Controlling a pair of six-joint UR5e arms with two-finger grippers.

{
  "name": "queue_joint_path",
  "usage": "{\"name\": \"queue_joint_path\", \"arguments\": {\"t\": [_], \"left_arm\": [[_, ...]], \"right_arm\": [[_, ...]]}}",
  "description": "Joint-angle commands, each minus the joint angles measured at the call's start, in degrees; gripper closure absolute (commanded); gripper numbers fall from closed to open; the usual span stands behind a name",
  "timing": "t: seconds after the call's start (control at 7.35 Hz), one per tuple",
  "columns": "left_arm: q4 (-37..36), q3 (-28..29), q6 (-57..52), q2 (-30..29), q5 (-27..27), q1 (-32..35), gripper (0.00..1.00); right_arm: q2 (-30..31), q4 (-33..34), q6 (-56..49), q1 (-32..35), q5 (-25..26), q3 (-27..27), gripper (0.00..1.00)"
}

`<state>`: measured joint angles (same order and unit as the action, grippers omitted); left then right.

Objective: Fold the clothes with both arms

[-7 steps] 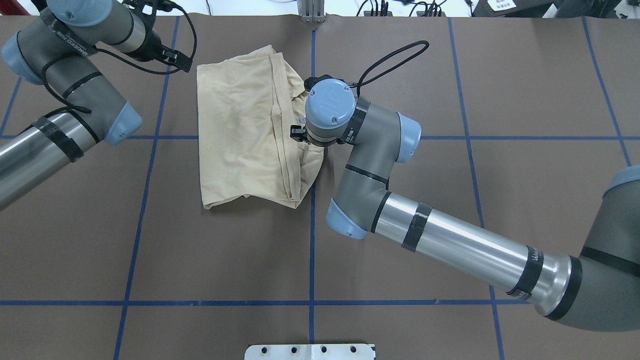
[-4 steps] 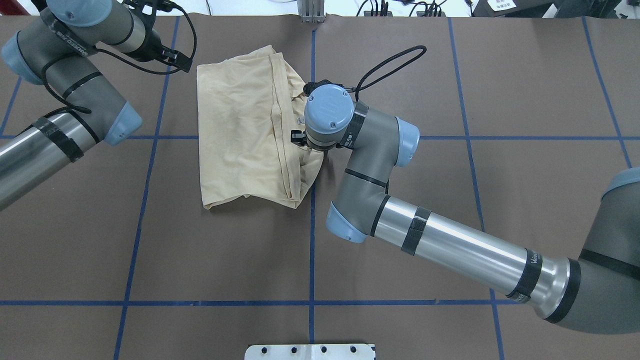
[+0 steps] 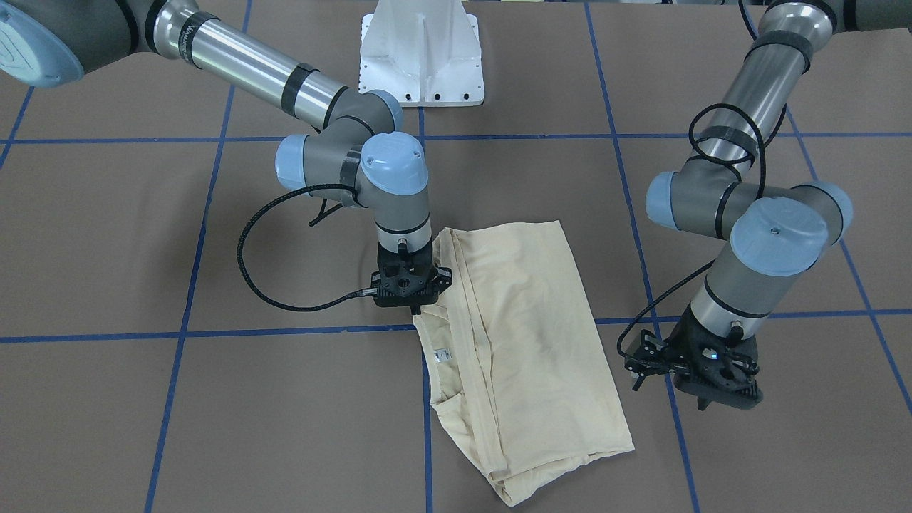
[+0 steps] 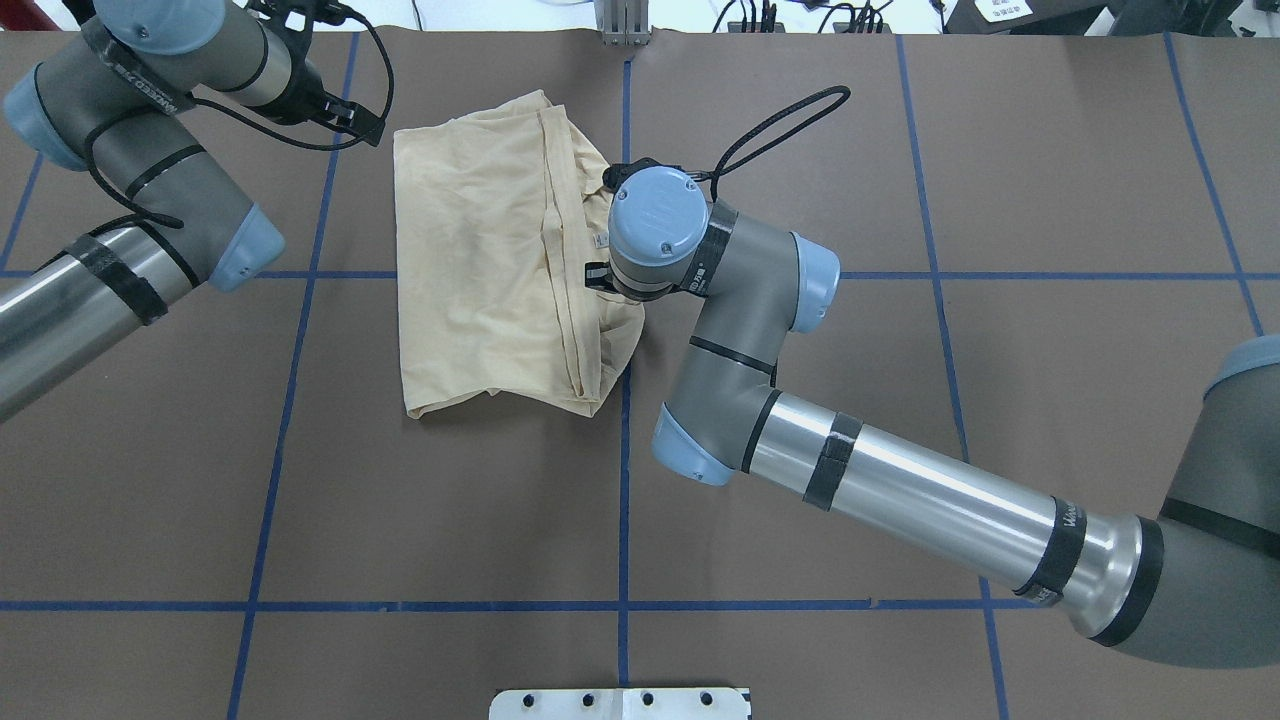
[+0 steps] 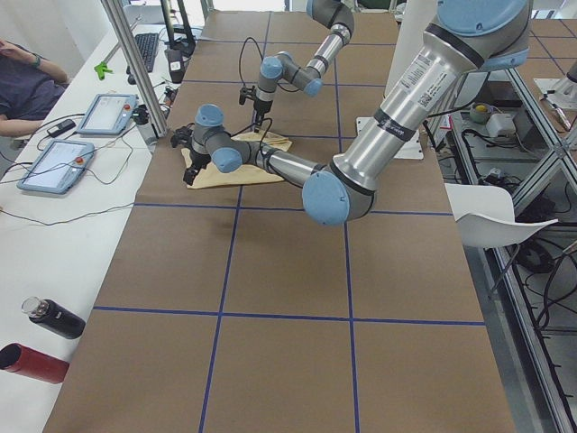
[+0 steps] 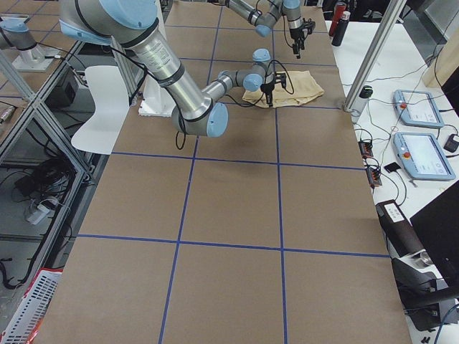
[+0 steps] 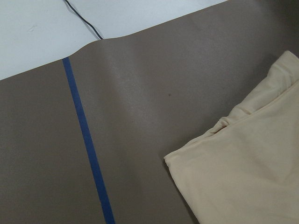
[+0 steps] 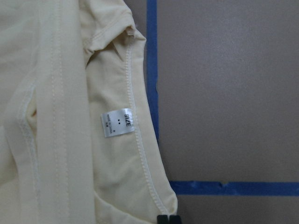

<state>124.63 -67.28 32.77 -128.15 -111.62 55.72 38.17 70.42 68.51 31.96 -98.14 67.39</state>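
Reading my right gripper (image 3: pixel 415 309) as pinched on the right edge of the shirt (image 3: pixel 534 335), which lies mid-table (image 3: pixel 142 249) with its long axis near-to-far, I find the left gripper (image 3: pixel 702 392), wide open, off its far-left corner.

table (image 4: pixel 1050 150): brown cover, blue tape grid (image 4: pixel 622 500) | white chair (image 5: pixel 491 225) beside | two tablets (image 5: pixel 56 167) on white bench (image 5: pixel 45 271)

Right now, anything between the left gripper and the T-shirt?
Nothing visible. Only bare table lies between the left gripper and the T-shirt; the gripper hovers beside the shirt's edge, not touching it.
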Motion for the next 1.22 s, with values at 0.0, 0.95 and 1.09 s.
{"name": "queue_joint_path", "arguments": {"t": [0.0,0.95,1.09], "left_arm": [[0.00,-0.04,0.27,0.09,0.00,0.00,0.00],[0.88,-0.04,0.71,0.36,-0.09,-0.44,0.00],[0.88,-0.04,0.71,0.36,-0.09,-0.44,0.00]], "right_arm": [[6.43,0.41,-0.22,0.03,-0.99,8.22,1.00],[22.65,5.43,-0.22,-4.09,-2.15,30.26,0.20],[22.31,5.51,-0.13,-3.75,-1.27,30.35,0.01]]}}
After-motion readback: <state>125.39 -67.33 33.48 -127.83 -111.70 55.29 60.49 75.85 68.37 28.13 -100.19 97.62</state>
